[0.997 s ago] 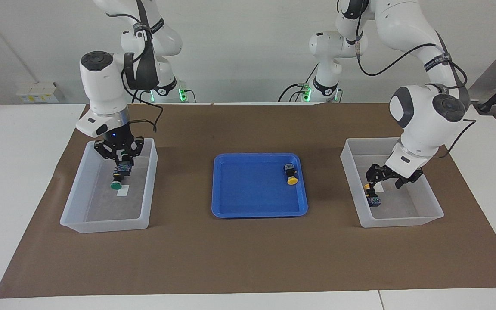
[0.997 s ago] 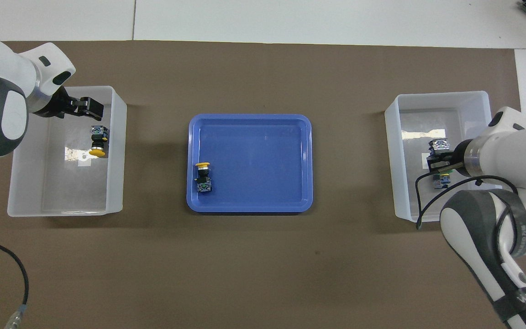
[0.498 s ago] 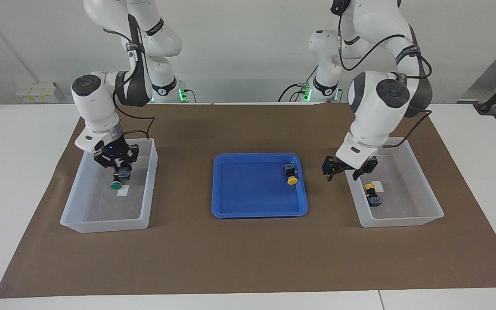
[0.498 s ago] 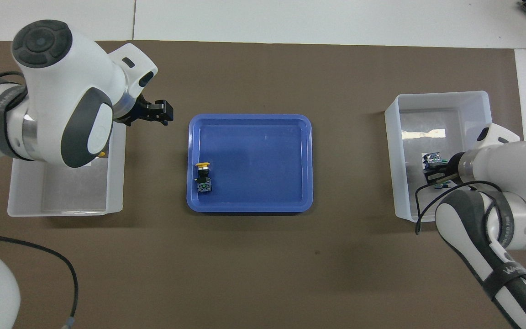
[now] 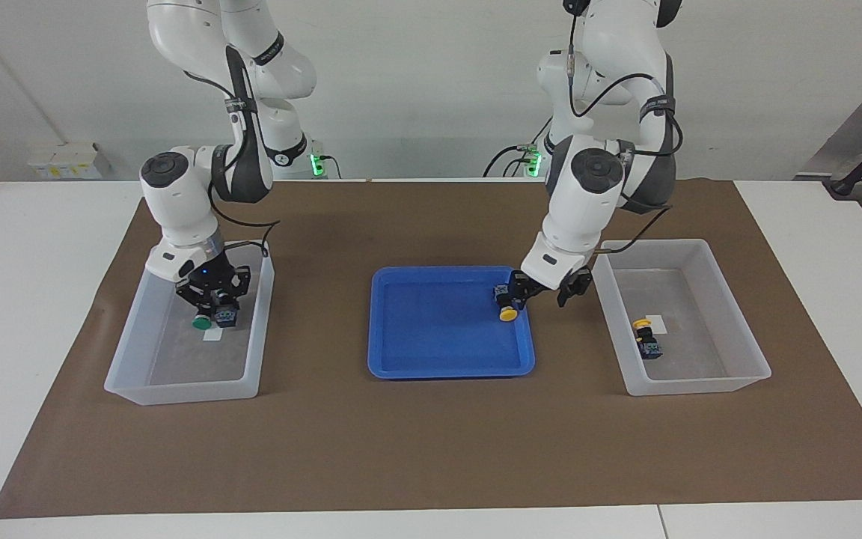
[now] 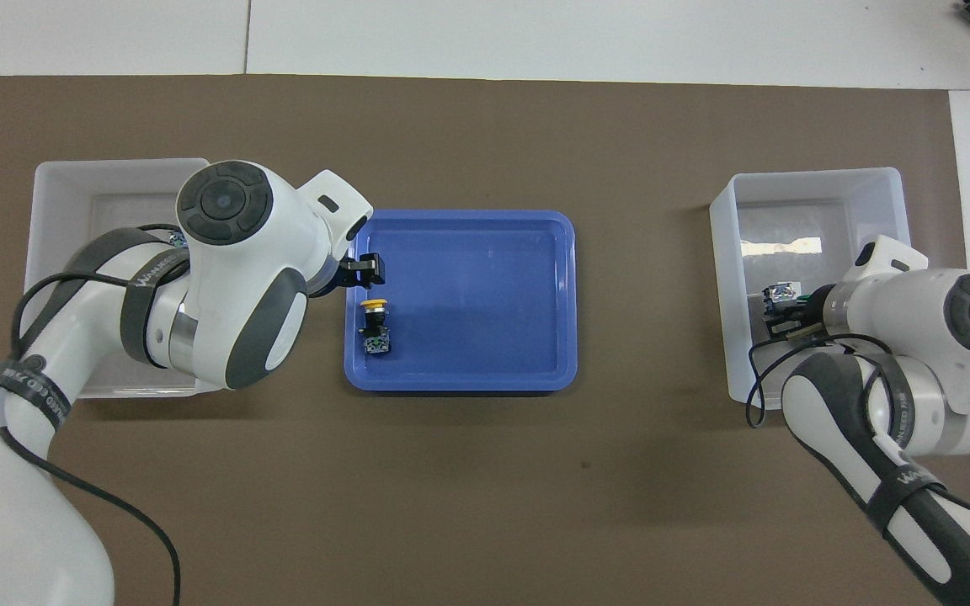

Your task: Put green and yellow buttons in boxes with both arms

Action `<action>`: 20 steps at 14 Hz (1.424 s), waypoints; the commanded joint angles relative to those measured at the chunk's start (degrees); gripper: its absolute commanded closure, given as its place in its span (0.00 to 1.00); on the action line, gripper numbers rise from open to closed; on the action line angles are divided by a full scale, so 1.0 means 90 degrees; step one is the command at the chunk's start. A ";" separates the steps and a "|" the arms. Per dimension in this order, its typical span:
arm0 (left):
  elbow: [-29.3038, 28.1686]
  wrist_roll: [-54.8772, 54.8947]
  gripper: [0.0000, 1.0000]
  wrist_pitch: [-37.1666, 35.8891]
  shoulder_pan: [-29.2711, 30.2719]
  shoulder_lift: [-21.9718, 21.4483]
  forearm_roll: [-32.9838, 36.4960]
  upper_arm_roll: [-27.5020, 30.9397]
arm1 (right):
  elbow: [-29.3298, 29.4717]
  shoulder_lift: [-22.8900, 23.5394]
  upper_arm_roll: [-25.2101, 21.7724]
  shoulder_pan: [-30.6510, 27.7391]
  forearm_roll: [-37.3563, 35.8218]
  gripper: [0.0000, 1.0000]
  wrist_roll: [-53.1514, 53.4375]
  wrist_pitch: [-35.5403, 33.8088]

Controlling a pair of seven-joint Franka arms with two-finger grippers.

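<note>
Buttons look mostly boxed: a green button [image 5: 202,323] lies in the right-arm-end box [image 5: 132,374] beside the blue tray [image 5: 431,359], under the right gripper [image 5: 215,298], whose grip I cannot tell. The last yellow button [image 5: 506,305] lies in the tray, with the left gripper [image 5: 543,292] spread over it. The boxed yellow button [image 5: 647,338] lies in the left-arm-end box [image 5: 738,374].

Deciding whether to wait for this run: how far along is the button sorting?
Done: one yellow button lies in the box at the left arm's end. In hand: the right pincer is down in its box over a green button; the open left pincer hangs by the other yellow button, on the tray. Left: boxing that.
</note>
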 commanded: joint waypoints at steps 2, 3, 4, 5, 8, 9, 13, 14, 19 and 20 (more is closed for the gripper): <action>-0.0743 -0.0403 0.19 0.0544 -0.0342 -0.0348 0.0043 0.0110 | 0.0033 -0.0141 0.0055 -0.0251 0.0217 0.00 -0.0142 -0.0283; -0.0870 -0.0540 0.19 0.0739 -0.0392 -0.0338 0.0043 0.0110 | 0.0160 -0.0189 0.0055 -0.0251 0.0237 0.00 -0.0133 -0.0400; -0.0968 -0.0580 0.19 0.0886 -0.0460 -0.0338 0.0043 0.0110 | 0.0335 -0.0267 0.0055 -0.0251 0.0237 0.00 -0.0036 -0.0643; -0.0998 -0.0600 0.20 0.0917 -0.0470 -0.0319 0.0043 0.0110 | 0.0578 -0.0336 0.0045 -0.0242 0.0227 0.00 0.0130 -0.0955; -0.1027 -0.0717 0.22 0.1082 -0.0529 -0.0221 0.0043 0.0110 | 0.1417 -0.0385 0.0045 -0.0222 0.0227 0.00 0.0646 -0.1853; -0.1095 -0.0756 0.23 0.1189 -0.0548 -0.0182 0.0043 0.0110 | 0.1691 -0.0385 0.0045 -0.0183 0.0227 0.00 0.0939 -0.2175; -0.1155 -0.0834 0.25 0.1356 -0.0617 -0.0075 0.0043 0.0110 | 0.2649 -0.0385 0.0104 -0.0124 0.0188 0.00 0.1946 -0.3279; -0.1155 -0.0854 0.25 0.1395 -0.0626 -0.0026 0.0043 0.0110 | 0.2845 -0.0385 0.0113 -0.0115 0.0188 0.00 0.2122 -0.3495; -0.1232 -0.1039 0.28 0.1640 -0.0705 0.0082 0.0043 0.0110 | 0.3773 -0.0405 0.0221 0.0227 0.0130 0.00 0.3274 -0.4667; -0.1252 -0.1039 0.29 0.1649 -0.0705 0.0082 0.0043 0.0110 | 0.3871 -0.0405 0.0240 0.0305 0.0130 0.00 0.3382 -0.4804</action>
